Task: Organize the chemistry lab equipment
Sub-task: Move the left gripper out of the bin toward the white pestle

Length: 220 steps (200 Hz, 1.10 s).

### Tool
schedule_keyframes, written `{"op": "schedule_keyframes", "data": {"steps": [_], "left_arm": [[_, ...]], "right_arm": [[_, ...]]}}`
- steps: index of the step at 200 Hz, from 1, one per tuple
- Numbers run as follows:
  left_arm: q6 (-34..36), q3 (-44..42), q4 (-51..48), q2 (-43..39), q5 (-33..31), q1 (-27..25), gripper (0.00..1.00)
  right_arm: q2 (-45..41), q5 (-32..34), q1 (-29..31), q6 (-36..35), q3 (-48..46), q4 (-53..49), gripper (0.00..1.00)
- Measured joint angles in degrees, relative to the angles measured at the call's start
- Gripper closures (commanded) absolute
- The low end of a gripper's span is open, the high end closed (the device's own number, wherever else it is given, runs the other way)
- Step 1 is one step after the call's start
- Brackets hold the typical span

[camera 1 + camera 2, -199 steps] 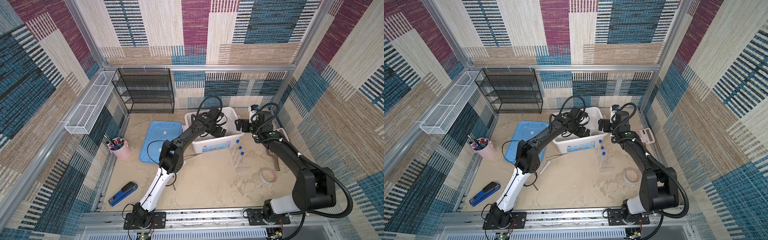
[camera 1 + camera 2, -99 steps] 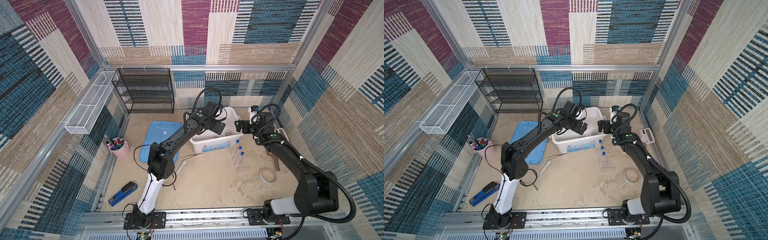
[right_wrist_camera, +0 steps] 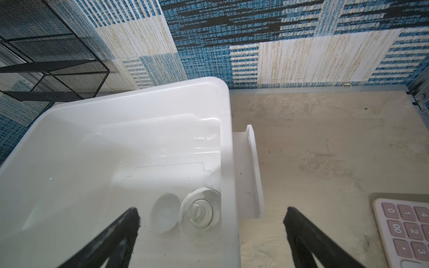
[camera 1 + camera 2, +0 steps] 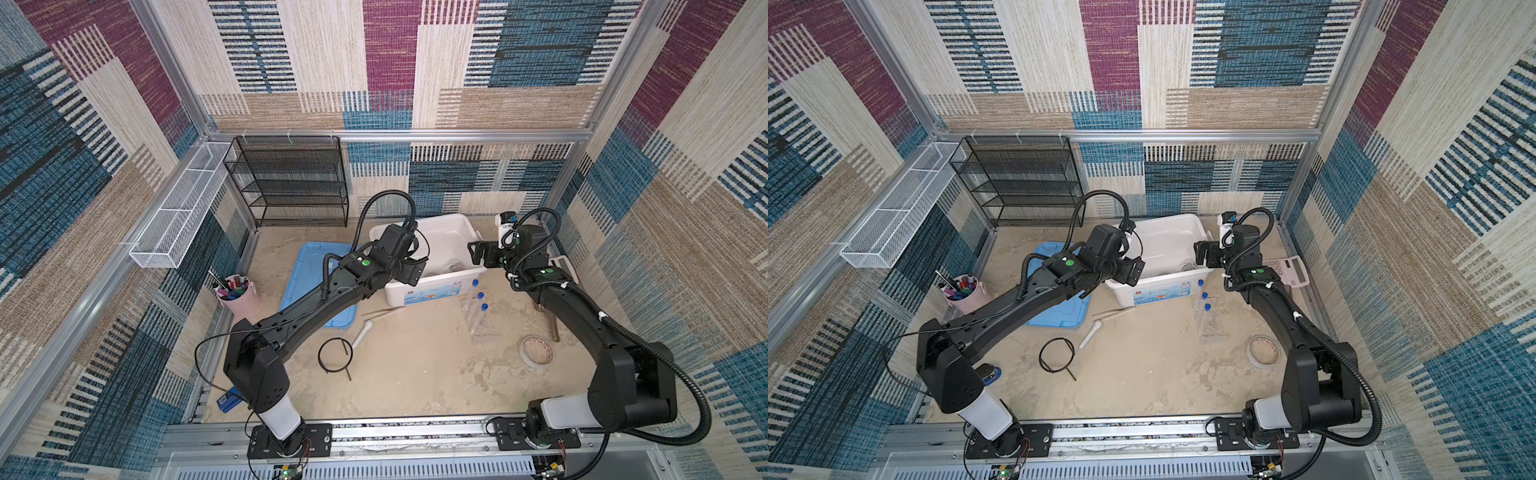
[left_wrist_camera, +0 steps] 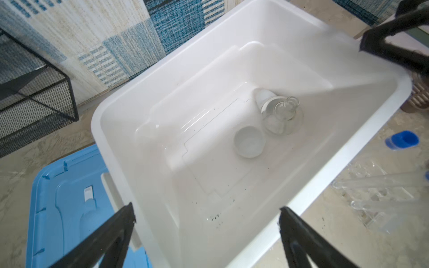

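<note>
We hold left gripper point(image 4: 411, 272) and right gripper point(image 4: 478, 255) open, empty, by the bin point(image 4: 457, 219); white pestle point(image 4: 361, 334) lies slanted, nearer left.

Top cams overhead; wrist cams close, prob. both above bin point(image 5: 120, 120).

You couldn't see most of the blue stapler point(image 4: 227, 401); the left arm point(image 4: 299, 316) covered it in both top views. The calculator point(image 3: 406, 229) was cut off by the frame edge in the right wrist view. In the left wrist view the flask point(image 5: 282, 116) hid part of one white dish point(image 5: 263, 96). The test tubes point(image 5: 402, 140) and clear rack point(image 5: 371, 206) were blurred and cropped.
</note>
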Motion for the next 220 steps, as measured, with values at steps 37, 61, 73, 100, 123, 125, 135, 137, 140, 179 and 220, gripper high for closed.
{"op": "schedule_keyframes", "data": {"steps": [37, 61, 73, 100, 123, 125, 135, 137, 140, 179, 220], "left_arm": [[-5.5, -10.8, -1.5, -6.3, -4.0, -0.6, 0.14], [-8.5, -15.4, -2.9, -8.2, -5.4, -1.4, 0.19], [-10.1, -16.9, -4.0, -8.8, -6.1, -2.0, 0.2], [-12.3, -20.9, -5.0, -10.6, -7.8, -3.6, 0.23], [-14.5, -24.3, -5.6, -11.8, -8.3, -4.8, 0.25], [-14.7, -24.6, -5.7, -11.9, -8.4, -4.9, 0.26], [-16.1, -25.9, -5.9, -12.0, -8.4, -5.2, 0.27], [-16.2, -26.2, -5.9, -12.1, -8.3, -5.3, 0.27], [-16.3, -26.6, -5.9, -12.1, -8.3, -5.4, 0.27], [-17.6, -29.1, -6.4, -9.7, -7.7, -6.0, 0.3], [-17.6, -29.0, -6.3, -5.4, -6.1, -5.9, 0.35]], "right_arm": [[0.0, 0.0, 0.0, 0.0, -0.1, 0.1, 0.01], [0.0, 0.0, 0.0, 0.0, -0.1, 0.1, 0.01], [0.0, 0.0, 0.0, 0.0, -0.1, 0.1, 0.01], [0.0, 0.1, 0.0, 0.0, -0.3, 0.2, 0.01], [0.0, 0.2, 0.0, 0.0, -0.6, 0.1, 0.01], [0.0, 0.2, 0.0, 0.0, -0.6, 0.1, 0.01], [-0.1, 0.2, 0.0, 0.0, -0.6, 0.1, 0.01], [-0.1, 0.2, 0.0, 0.0, -0.6, 0.1, 0.01], [-0.1, 0.2, 0.0, 0.0, -0.6, 0.1, 0.01], [-0.1, 0.6, 0.0, 0.2, -0.6, 0.1, 0.01], [-0.1, 0.6, 0.0, 0.5, -0.6, 0.1, 0.01]]}}
